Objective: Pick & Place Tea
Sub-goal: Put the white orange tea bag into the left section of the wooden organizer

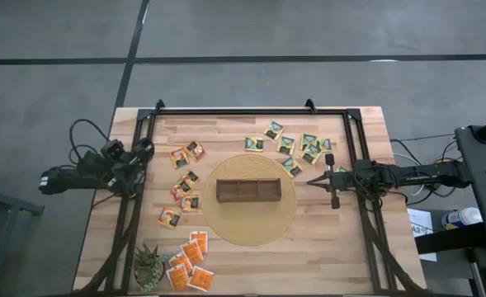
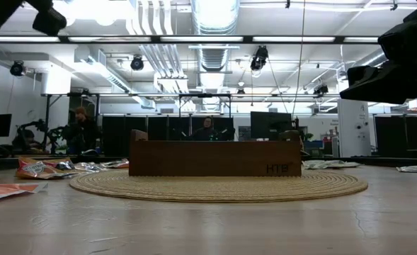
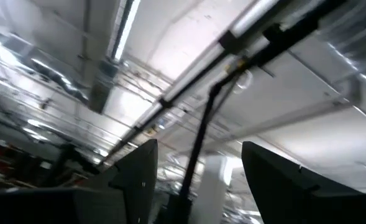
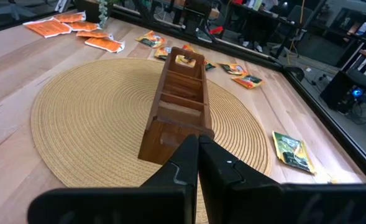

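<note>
The tea lies flat on the wooden table in three loose groups of sachets: orange ones at the near left, red-dark ones left of the mat, green-and-yellow ones at the far right. A dark wooden box stands on a round woven mat in the middle. My left gripper is at the table's left edge, tipped upward and open, with only ceiling between its fingers. My right gripper is shut and empty, right of the box and pointing at its end.
A small green plant stands at the near left corner beside the orange sachets. A black frame runs along the table's far edge and sides. One green sachet lies just off the mat near my right gripper.
</note>
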